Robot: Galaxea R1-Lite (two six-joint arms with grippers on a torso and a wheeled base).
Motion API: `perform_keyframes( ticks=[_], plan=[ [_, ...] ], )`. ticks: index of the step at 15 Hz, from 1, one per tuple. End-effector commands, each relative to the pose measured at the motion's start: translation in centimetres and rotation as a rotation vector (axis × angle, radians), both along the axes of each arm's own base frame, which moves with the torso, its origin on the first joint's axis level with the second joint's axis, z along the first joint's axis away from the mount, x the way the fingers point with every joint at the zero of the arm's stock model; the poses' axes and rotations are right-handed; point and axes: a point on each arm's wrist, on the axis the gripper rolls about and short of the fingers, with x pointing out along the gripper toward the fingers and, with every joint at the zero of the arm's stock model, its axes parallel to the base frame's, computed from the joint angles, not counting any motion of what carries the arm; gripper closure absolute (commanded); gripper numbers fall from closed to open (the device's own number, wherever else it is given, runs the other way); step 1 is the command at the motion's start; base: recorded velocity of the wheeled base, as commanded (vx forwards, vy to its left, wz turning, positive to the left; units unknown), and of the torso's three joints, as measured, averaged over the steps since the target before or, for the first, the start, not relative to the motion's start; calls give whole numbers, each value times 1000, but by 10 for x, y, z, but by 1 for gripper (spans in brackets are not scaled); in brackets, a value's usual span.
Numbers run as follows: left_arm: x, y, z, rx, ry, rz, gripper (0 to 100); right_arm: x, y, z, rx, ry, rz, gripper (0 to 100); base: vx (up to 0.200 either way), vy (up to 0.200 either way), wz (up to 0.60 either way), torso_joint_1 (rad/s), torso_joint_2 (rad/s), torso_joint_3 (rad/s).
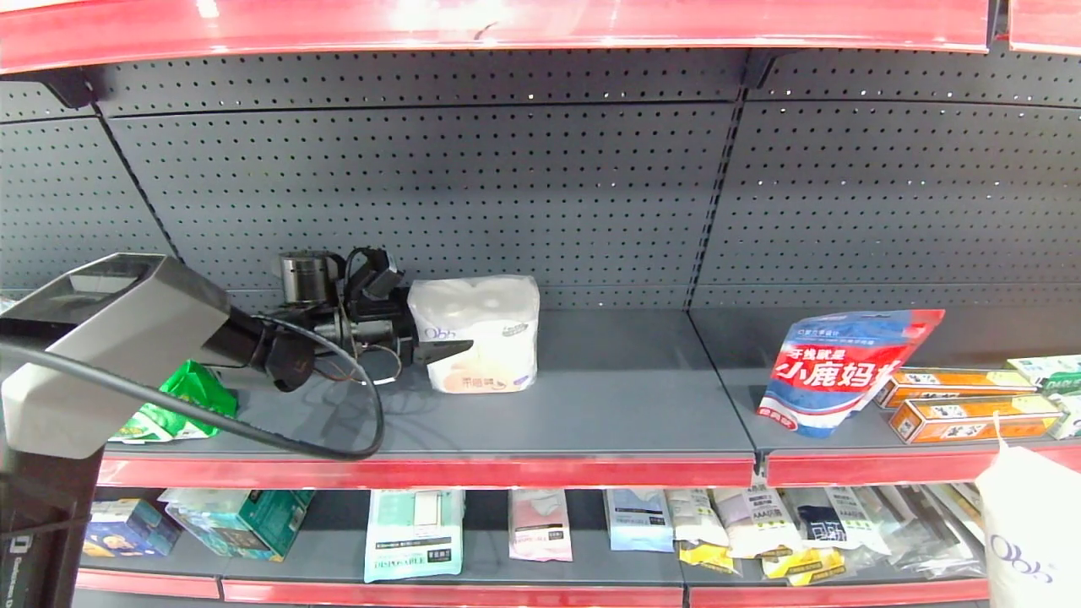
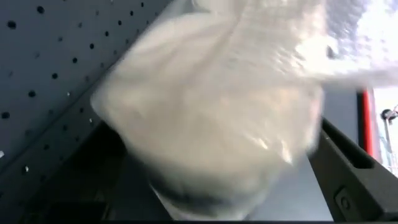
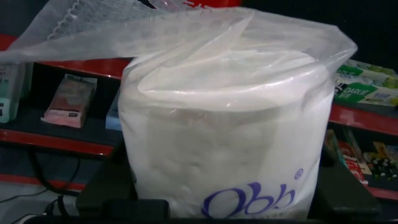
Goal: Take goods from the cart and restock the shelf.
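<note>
White plastic-wrapped pack of toilet rolls (image 1: 477, 333) stood upright on the grey middle shelf (image 1: 608, 397), on the shelf's left half and close to its pegboard back. The left gripper (image 1: 456, 338) lay along the shelf from its left end. Its black fingers (image 2: 348, 171) were open around that pack, one in front and one behind.

A second white pack of toilet rolls (image 1: 1030, 532) hung in the air below the shelf's red front edge, at its right end. It was clamped upright between the fingers of the right gripper (image 3: 230, 202).

A red-and-blue pouch (image 1: 844, 371) leaned on the shelf's right half. Bare shelf lay between the standing pack and the pouch, so the second pack probably needed to travel up and leftward. The right arm was the nearer one for that.
</note>
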Motion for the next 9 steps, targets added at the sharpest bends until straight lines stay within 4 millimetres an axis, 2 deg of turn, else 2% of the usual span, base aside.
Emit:
perform_keyframes(
  ticks=[1,9],
  plan=[
    [4,-7,-3,-9,10,-10,0,0,0,0,0,0,0,100,0,0,0,0,0,0],
    [8,-20,-7,-18,29,-29,0,0,0,-1,-2,5,-13,100,0,0,0,0,0,0]
  ],
)
